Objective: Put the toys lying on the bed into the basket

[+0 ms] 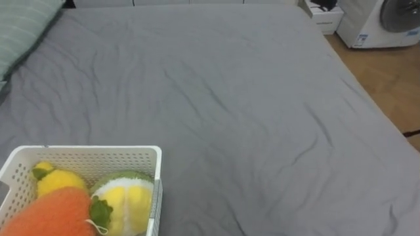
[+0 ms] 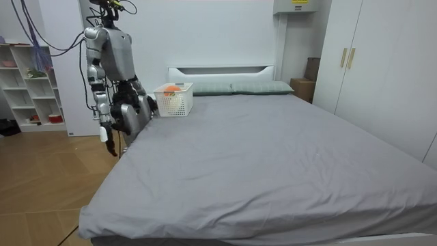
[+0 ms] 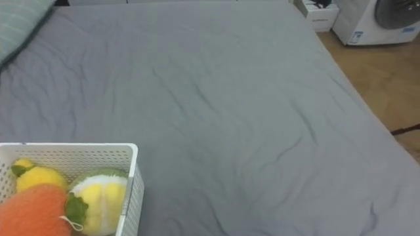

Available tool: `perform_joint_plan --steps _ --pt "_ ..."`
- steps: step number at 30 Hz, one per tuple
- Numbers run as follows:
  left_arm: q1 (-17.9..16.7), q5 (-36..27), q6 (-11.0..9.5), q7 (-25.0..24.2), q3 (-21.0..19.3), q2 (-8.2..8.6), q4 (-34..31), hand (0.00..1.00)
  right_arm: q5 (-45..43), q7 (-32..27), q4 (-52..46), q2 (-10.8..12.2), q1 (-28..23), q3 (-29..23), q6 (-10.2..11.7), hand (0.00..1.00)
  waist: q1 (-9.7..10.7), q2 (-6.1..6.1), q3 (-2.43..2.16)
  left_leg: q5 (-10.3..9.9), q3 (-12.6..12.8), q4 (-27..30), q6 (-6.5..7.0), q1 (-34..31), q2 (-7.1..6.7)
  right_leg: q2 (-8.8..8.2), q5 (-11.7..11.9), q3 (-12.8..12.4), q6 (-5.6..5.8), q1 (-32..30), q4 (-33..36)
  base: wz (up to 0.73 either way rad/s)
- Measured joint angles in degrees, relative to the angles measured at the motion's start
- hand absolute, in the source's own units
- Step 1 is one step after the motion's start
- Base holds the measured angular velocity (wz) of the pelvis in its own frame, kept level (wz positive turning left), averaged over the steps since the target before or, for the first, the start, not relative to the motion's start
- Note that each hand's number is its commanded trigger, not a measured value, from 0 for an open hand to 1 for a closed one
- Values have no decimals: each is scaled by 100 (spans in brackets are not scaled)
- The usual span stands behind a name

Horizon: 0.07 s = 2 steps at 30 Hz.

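Grey sheet covers the bed (image 1: pixel 230 111), creased, nothing lying loose on it.

Head camera, left to right:
- Far left corner: striped green pillow (image 1: pixel 20 29), partly cut by the frame.
- Lower left: white perforated basket (image 1: pixel 85 157) sitting on the sheet. All the toys in sight are inside it.
- In the basket: yellow plush toy (image 1: pixel 58 180) against the back wall, orange plush toy (image 1: pixel 52 213) in front of it, green and yellow plush toy (image 1: pixel 128 200) pressed to the right wall, touching the orange one.
- Far right, past the bed edge: wooden floor (image 1: pixel 387 78) and a white appliance (image 1: pixel 384 23) with a round front.

Room camera, left to right:
- White shelf unit (image 2: pixel 31 89) against the wall.
- Robot stands at the bed's side near the head end, leaning a little toward the mattress, the basket on the bed just beside it.
- Right hand (image 2: pixel 108 137) hangs low by the robot's side, off the bed, apparently holding nothing. At this range I cannot tell whether its fingers are apart or curled.
- White wardrobe (image 2: pixel 369 61) at the far side.
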State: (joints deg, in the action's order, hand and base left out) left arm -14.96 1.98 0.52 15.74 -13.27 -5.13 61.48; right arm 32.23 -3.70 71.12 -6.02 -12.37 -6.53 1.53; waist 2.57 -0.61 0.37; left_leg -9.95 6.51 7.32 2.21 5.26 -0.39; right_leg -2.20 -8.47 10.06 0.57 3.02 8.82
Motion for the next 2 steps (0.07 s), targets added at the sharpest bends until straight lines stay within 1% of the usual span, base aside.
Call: perform_joint_plan --steps 2 --pt "25 7 39 -15 0 2 23 0 -273 124 43 -5 96 25 -71 0 -5 6 1 0 2 -1 0 -2 0 1 0 6 0 1 -4 0"
